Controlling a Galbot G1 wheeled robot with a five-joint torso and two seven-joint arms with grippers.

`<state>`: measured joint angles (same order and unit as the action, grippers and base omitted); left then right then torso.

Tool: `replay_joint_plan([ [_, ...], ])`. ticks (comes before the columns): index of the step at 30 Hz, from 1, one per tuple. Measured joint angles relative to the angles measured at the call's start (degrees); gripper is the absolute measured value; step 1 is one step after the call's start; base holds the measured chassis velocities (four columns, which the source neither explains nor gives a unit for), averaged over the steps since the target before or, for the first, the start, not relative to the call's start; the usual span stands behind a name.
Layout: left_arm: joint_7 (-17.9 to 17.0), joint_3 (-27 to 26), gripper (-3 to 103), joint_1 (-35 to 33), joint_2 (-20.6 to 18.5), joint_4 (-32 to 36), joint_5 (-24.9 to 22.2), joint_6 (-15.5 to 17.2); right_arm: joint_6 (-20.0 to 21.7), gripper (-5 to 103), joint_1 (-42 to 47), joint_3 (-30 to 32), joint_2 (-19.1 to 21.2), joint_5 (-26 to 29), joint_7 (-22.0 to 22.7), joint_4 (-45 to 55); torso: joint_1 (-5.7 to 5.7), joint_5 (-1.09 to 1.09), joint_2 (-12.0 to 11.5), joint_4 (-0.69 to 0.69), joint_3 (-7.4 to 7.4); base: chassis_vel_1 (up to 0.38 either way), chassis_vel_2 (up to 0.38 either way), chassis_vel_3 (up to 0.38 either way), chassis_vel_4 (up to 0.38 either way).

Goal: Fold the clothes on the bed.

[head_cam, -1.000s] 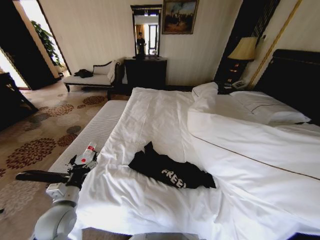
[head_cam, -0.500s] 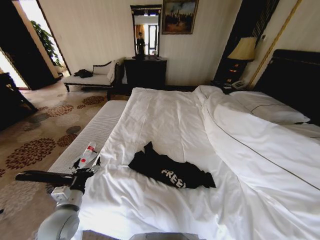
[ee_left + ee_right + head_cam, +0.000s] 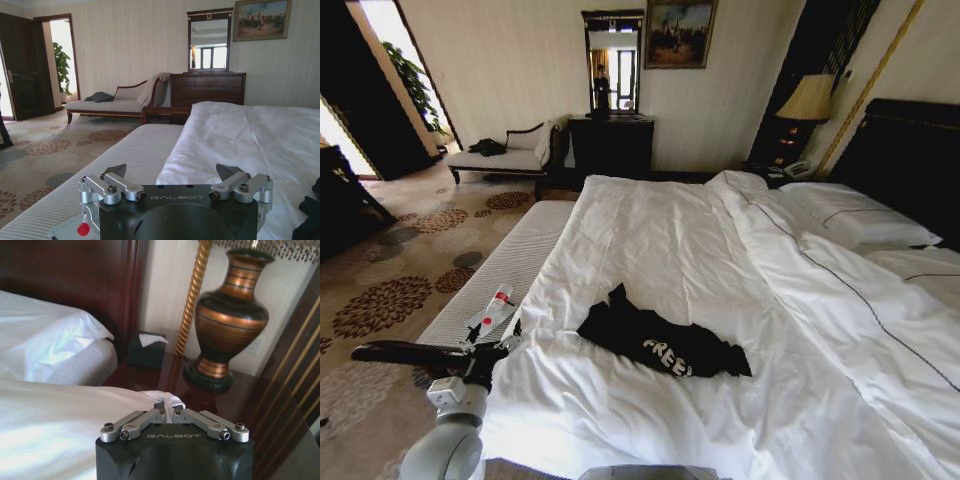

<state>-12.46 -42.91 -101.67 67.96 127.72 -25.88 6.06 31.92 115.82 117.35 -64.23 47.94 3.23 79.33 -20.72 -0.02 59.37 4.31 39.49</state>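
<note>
The clothes are one black T-shirt (image 3: 660,343) with white lettering, lying crumpled on the near part of the bed (image 3: 650,230), on its white duvet. My left gripper (image 3: 492,345) hovers at the bed's left edge, a short way left of the shirt, with nothing in it. Seen from the left wrist, the left gripper (image 3: 172,172) is open, and a bit of the black shirt (image 3: 310,220) shows beside it. My right gripper (image 3: 167,412) is by the nightstand at the headboard end, shut on a bunch of the white duvet (image 3: 167,399).
A striped white bench (image 3: 505,265) runs along the bed's left side over patterned carpet. A chaise (image 3: 505,155) and a dark dresser (image 3: 610,145) stand at the far wall. Pillows (image 3: 860,215) and the headboard (image 3: 910,160) are on the right. A lamp base (image 3: 230,320) and a tissue box (image 3: 146,351) sit on the nightstand.
The duvet's doubled-over fold on the bed's right half has been drawn out flat toward the right. My left arm has sunk slightly. The shirt has not moved.
</note>
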Motion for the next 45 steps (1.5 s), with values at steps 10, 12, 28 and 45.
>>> replay_joint_plan([
  [10, -0.2, -0.3, 100, -0.3, -0.1, 0.5, 0.2, 0.0, -1.6, 1, -1.8, -5.6, -4.3, -3.3, 1.7, 1.6, 0.0, -0.03, 0.0, 0.02, 0.0, 0.0, 0.0, 0.0, 0.0],
  [12, -0.2, -0.7, 100, -0.4, -0.1, 0.6, 0.1, 0.0, -0.8, 1, -2.1, -6.7, -4.9, -5.8, 2.0, 0.8, 0.0, -0.02, 0.0, -0.02, 0.0, 0.0, 0.0, 0.0, 0.0],
  [28, -0.1, -0.4, 100, -0.3, -0.4, 0.7, 0.3, 0.1, -1.2, 0, -3.0, -11.7, -6.9, -14.9, 0.9, -7.4, -0.01, -0.03, 0.0, 0.0, 0.01, 0.0, 0.0, 0.0, 0.0],
  [45, -0.1, -0.4, 100, -0.1, -0.6, 0.7, 0.3, 0.1, -2.1, 38, -2.3, -11.9, -9.9, -14.1, 1.6, 0.5, 0.0, -0.03, 0.0, 0.01, 0.0, 0.0, 0.0, 0.0, 0.0],
])
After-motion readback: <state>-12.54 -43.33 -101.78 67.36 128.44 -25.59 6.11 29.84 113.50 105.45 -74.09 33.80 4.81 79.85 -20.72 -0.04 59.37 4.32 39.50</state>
